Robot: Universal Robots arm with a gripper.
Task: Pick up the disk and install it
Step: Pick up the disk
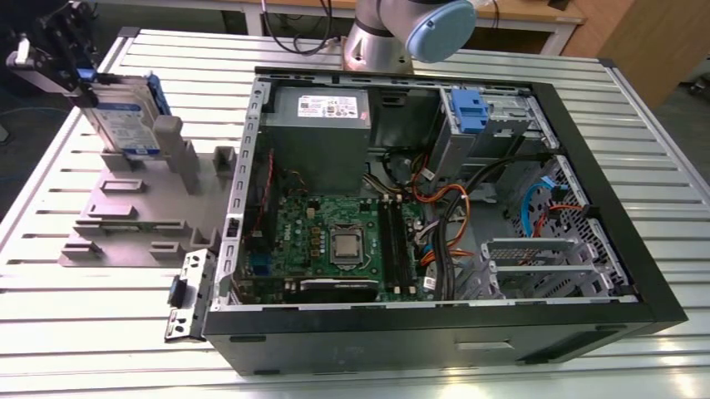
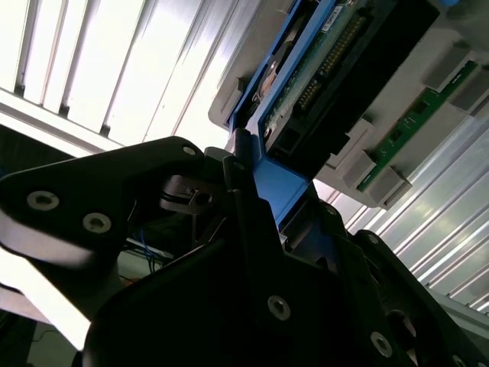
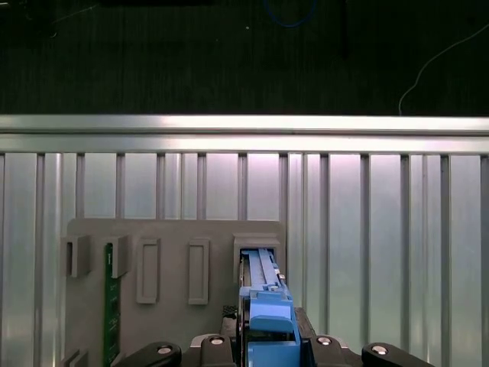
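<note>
Slatted metal table (image 1: 66, 332) carries open computer case (image 1: 444, 337), centre of exterior view. Disk (image 1: 125, 116) stands upright in grey fixture (image 1: 122, 216), upper left of exterior view, outside case. Claw (image 1: 76, 73) sits at disk's top end, around blue carrier (image 3: 267, 325). Clamped or loose: cannot tell. Judgement: hold carrier squarely and draw straight along slot without twisting, else disk binds.

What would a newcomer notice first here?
The big open black computer case, green circuit board exposed, dominates the exterior view's centre. At the exterior view's left, a silver-grey disk in a blue plastic carrier stands upright in a grey rack, the black end effector at its top.
</note>
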